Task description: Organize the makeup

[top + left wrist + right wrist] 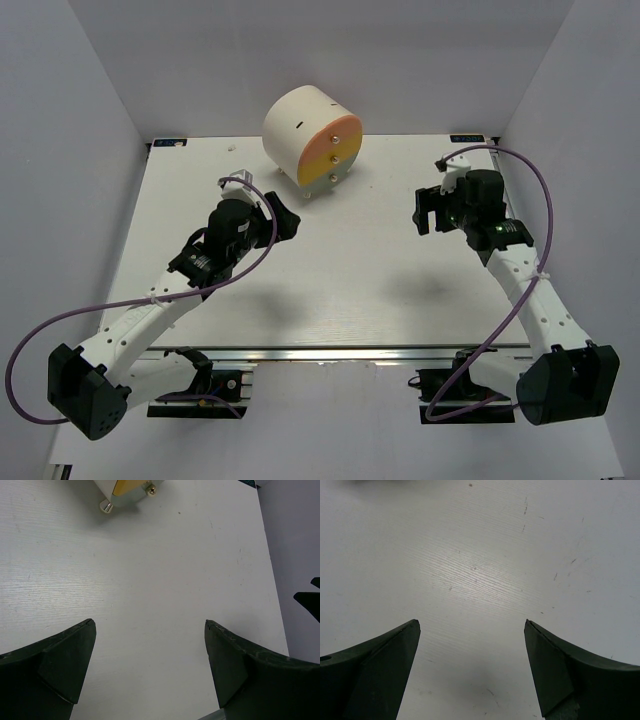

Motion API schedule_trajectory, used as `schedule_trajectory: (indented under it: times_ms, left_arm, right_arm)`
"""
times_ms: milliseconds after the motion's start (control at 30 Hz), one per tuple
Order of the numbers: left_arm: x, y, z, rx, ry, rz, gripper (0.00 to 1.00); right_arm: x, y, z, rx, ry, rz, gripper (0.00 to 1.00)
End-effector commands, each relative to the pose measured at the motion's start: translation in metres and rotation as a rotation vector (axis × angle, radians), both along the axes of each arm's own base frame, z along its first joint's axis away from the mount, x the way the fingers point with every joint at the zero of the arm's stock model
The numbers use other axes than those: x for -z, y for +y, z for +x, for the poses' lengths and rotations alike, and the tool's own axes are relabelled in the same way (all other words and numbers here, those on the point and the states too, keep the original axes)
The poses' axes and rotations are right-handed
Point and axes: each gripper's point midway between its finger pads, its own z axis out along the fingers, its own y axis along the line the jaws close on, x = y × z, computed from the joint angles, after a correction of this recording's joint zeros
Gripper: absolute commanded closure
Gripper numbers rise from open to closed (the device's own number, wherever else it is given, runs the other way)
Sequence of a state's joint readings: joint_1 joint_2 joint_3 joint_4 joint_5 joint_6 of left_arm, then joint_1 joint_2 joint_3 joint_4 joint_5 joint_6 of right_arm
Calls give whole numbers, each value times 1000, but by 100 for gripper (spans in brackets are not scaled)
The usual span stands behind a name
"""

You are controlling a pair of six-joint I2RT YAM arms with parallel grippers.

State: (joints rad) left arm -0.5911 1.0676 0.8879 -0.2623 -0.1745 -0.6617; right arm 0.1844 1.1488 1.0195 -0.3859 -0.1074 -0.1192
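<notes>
No makeup pieces show in any view; they are hidden or out of view. My left gripper (283, 218) is open and empty above the white table, just left and in front of the cream cylinder; its wrist view (150, 627) shows bare table between the jaws. My right gripper (428, 212) is open and empty over the right side of the table; its wrist view (471, 625) shows only bare table.
A big cream cylinder (310, 135) with orange-yellow drawer fronts and small gold knobs stands at the back middle of the table (340, 280); its lower edge and a foot show in the left wrist view (125, 492). Grey walls enclose the table on three sides.
</notes>
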Motion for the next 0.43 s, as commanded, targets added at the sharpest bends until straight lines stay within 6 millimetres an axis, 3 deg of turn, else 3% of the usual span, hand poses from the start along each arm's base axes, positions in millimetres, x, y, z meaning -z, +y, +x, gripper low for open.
schedule_trajectory:
  times_ms: [0,400]
  left_arm:
    - [-13,-1,2,8,-37,-13,2]
    - [-12,-3,4,16,-37,-11,2]
  right_arm:
    - [-12,-3,3,24,-54,14,11]
    - [-7,-8,1,46,-51,18,11]
